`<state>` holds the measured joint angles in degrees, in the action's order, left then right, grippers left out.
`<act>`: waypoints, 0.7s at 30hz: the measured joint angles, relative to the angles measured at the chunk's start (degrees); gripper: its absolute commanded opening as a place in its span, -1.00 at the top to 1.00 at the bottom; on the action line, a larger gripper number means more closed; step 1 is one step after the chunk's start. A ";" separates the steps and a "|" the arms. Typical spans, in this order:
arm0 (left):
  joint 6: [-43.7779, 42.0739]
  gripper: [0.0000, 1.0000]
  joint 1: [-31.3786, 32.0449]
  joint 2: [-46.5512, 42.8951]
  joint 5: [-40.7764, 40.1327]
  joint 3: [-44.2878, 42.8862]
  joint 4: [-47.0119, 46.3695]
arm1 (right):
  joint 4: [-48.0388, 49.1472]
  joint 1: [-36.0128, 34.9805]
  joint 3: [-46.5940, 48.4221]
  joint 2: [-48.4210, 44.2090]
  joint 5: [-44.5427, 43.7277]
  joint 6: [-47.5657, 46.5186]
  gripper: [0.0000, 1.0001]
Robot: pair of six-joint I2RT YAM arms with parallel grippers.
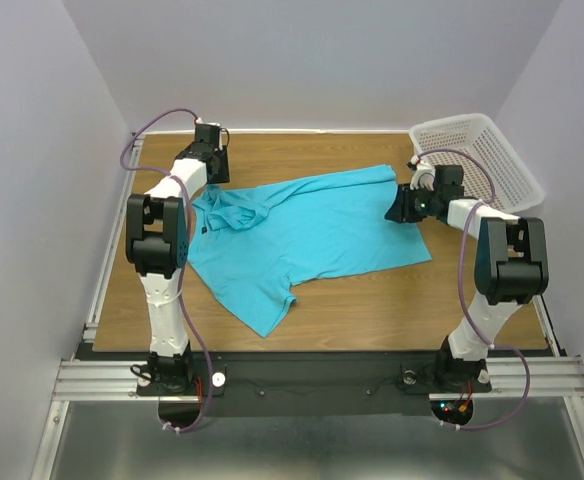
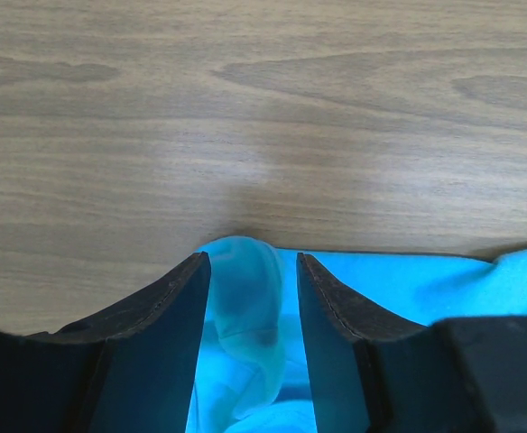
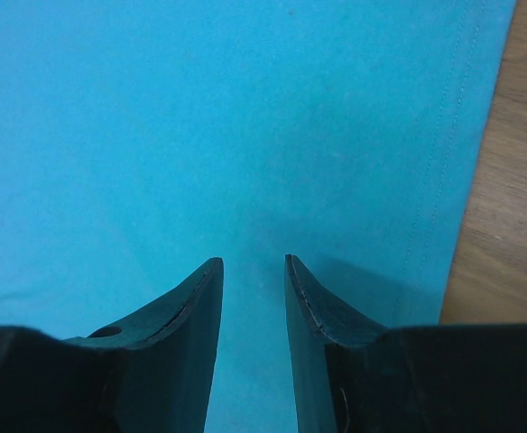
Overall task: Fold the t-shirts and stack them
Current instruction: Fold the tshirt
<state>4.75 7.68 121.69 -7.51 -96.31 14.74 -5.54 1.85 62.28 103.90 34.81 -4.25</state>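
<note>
Saw one turquoise t-shirt [image 1: 312, 235] spread over the middle of the desk [image 1: 372, 310], collar to the left, hem to the right, one sleeve trailing toward the near edge. Found the left arm bent up at the elbow and reaching to the far left, with the left hand [image 2: 250, 262] tipped down at the shirt's far-left edge and open around a raised fold of fabric (bare wood just beyond it). Found the right arm folded likewise, with the right hand [image 3: 253, 262] low over flat cloth just inside the hem, fingers a narrow gap apart, gripping nothing. Noted a white basket [image 1: 492, 150] in the far-right corner.
</note>
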 measured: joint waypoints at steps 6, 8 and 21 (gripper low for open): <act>-0.50 0.02 0.11 0.94 -0.87 -0.33 0.92 | -0.37 0.00 0.55 1.07 -0.94 0.00 0.21; -0.74 0.05 0.31 0.94 -1.25 -0.33 1.14 | -0.46 0.00 0.74 1.57 -1.16 0.00 0.21; -0.57 0.56 1.25 0.94 -0.96 -0.33 2.29 | -1.86 -0.35 1.88 4.44 -2.97 -0.31 0.21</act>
<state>4.19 8.93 122.63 -8.47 -96.64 17.04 -7.40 1.50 64.16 108.33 31.83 -4.56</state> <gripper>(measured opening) 0.310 0.394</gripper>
